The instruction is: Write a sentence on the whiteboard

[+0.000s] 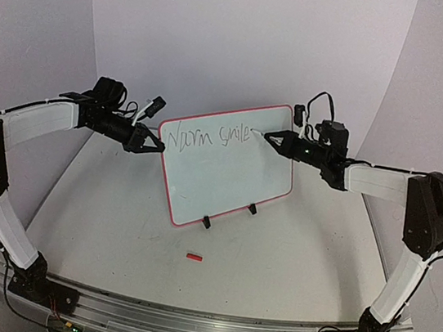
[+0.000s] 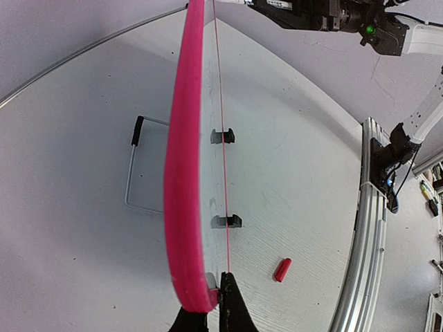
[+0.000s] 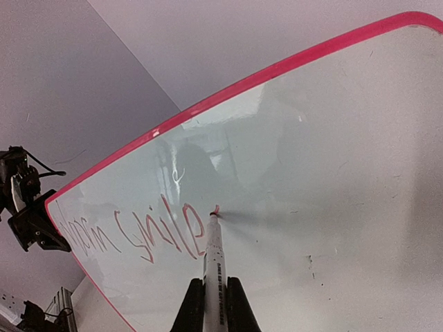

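Observation:
The whiteboard [image 1: 233, 172], white with a pink-red rim, stands tilted on two black clip feet [image 1: 206, 222] at mid-table. My left gripper [image 1: 158, 147] is shut on its left edge; in the left wrist view the jaws [image 2: 216, 297] pinch the pink rim [image 2: 183, 173]. My right gripper [image 1: 279, 141] is shut on a white marker [image 3: 213, 266], whose tip touches the whiteboard [image 3: 311, 173] just right of the writing. The sentence [image 3: 138, 235] reads roughly "Norm smile" in one line along the top [image 1: 209, 138], with a fresh small stroke at the tip.
A small red marker cap [image 1: 194, 256] lies on the table in front of the board, also seen as the cap [image 2: 282, 269]. A wire stand [image 2: 135, 169] sits behind the board. An aluminium rail [image 1: 199, 324] runs along the near edge.

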Available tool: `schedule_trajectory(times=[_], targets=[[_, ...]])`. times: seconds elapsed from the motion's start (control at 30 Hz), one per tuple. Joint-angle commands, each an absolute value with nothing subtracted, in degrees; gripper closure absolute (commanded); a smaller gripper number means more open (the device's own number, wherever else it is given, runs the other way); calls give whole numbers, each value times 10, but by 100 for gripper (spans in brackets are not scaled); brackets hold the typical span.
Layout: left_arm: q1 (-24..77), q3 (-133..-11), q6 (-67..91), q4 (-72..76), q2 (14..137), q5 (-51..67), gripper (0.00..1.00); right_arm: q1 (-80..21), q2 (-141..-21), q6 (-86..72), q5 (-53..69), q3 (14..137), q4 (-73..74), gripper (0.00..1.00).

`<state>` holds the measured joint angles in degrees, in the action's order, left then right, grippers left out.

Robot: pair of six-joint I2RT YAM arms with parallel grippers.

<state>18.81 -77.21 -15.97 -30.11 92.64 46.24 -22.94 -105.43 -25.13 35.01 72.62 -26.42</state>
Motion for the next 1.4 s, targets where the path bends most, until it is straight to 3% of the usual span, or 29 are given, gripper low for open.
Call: schedule_trajectory(times=[0.0,0.6,1.37], targets=[[194,-766,-210,-317,922,409,100,-231,-1056,-239,367,726,-268,100],[194,-766,-210,-318,922,409,100,-231,-1027,-234,288,685,-258,100],[194,-766,-209,-317,924,410,100,-233,-1027,-222,361,695,-243,100]])
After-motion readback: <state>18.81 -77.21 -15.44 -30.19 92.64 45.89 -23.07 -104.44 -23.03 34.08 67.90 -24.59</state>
